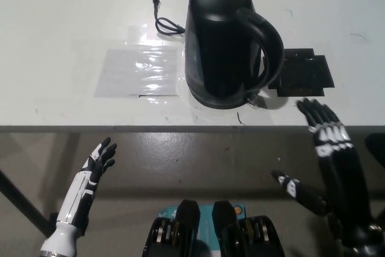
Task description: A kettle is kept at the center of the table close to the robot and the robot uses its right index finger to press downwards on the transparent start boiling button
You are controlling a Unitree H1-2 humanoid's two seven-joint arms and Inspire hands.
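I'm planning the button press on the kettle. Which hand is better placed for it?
Right. The open right hand hovers at the table edge beside the kettle handle base, where the button sits. The left hand rests open, low and far left.

The kettle hides its own start button behind the handle base near the tabletop's front edge. The right hand's wrist runs off the bottom-right corner.

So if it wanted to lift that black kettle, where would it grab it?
Probably by the looped handle, which arches off the kettle on the robot's right. The open right hand is nearest, so it could come in from that side and curl its fingers through the gap.
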